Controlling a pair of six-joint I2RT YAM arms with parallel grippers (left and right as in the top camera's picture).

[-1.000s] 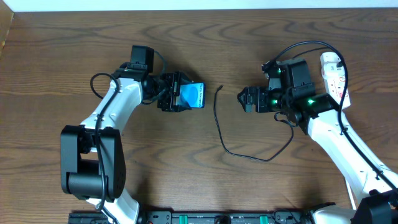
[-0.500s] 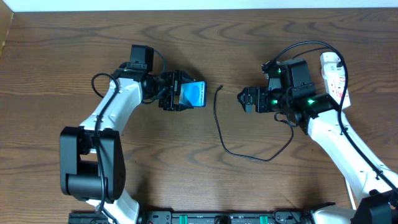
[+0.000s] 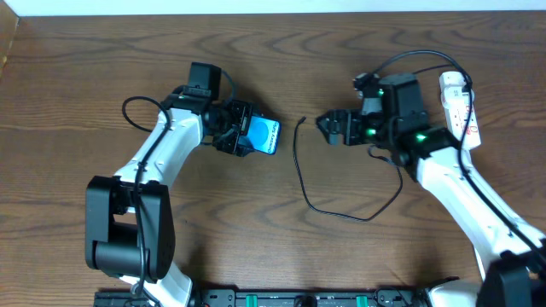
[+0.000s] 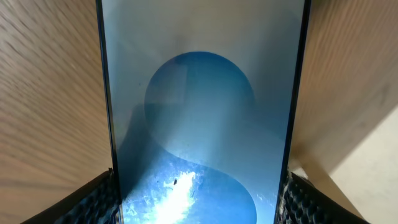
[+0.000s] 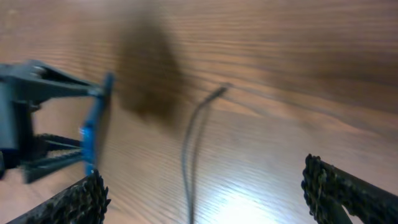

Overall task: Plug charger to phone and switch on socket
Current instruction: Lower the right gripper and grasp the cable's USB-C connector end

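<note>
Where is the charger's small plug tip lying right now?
Overhead view: the charger's tip lies on the table near centre, between the phone held by the left gripper and the open right gripper.

I work over a dark brown, wood-grained tabletop [image 3: 68, 77]; a plain white strip [image 3: 256, 7] runs all along its far edge.

Blue-cyan phone [image 3: 262, 135], black charger [image 3: 300, 175], white socket [image 3: 458, 104]
</note>
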